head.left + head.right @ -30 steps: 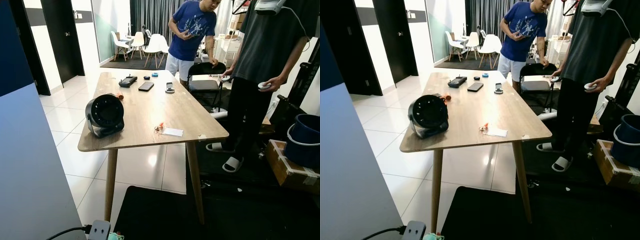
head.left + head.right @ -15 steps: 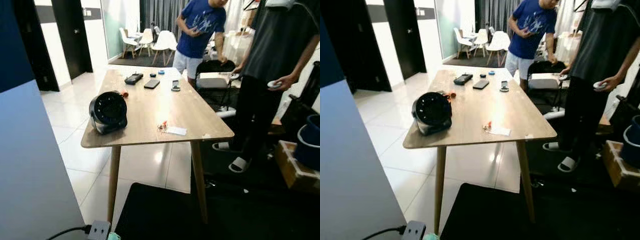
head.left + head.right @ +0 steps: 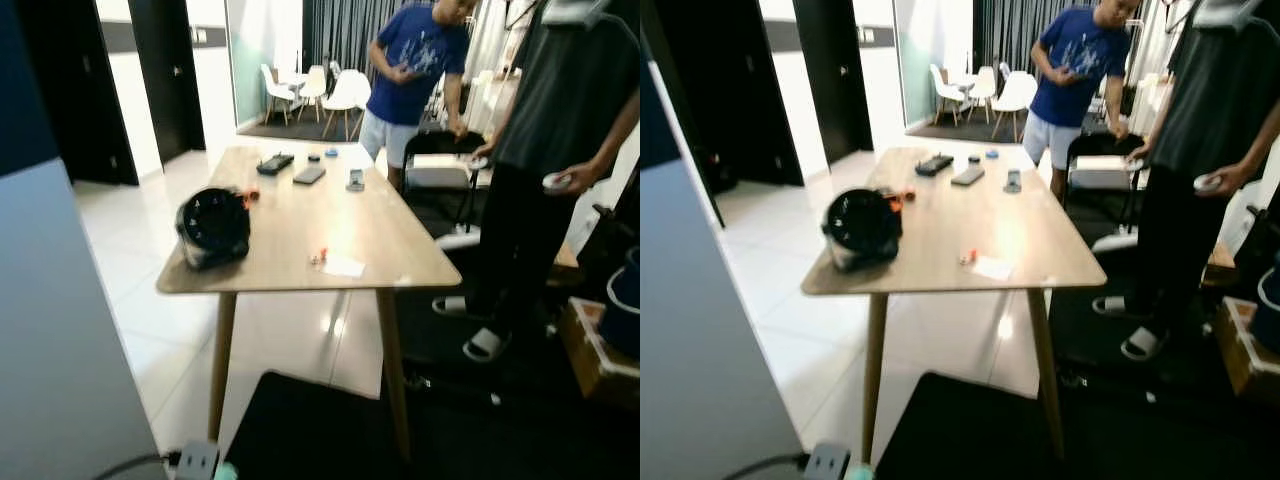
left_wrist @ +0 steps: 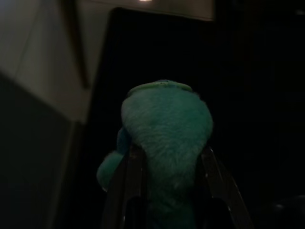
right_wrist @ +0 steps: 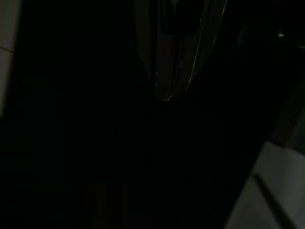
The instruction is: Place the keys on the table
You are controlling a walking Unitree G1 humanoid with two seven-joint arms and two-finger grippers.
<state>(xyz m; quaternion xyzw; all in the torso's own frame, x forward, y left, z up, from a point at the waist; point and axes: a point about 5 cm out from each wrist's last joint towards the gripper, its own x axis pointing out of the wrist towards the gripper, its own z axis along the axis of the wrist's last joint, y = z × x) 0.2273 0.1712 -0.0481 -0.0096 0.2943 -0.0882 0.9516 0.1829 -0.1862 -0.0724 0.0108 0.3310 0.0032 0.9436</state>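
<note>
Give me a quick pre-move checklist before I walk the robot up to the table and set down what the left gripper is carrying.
1. Load held: ok. The left gripper has its fingers closed around a teal fluffy keychain.
2. Actual keys on it: cannot tell; just the fluffy part can be made out in the dark wrist view.
3. Free landing spot: ok. The wooden table has bare wood between the black fan and the white paper slip.
4. Approach path: check first. A black mat lies on the floor near the robot.
5. People: not ok. The person in the dark shirt stands close to the table's right side.
6. Right gripper: ok, fingers together.
</note>
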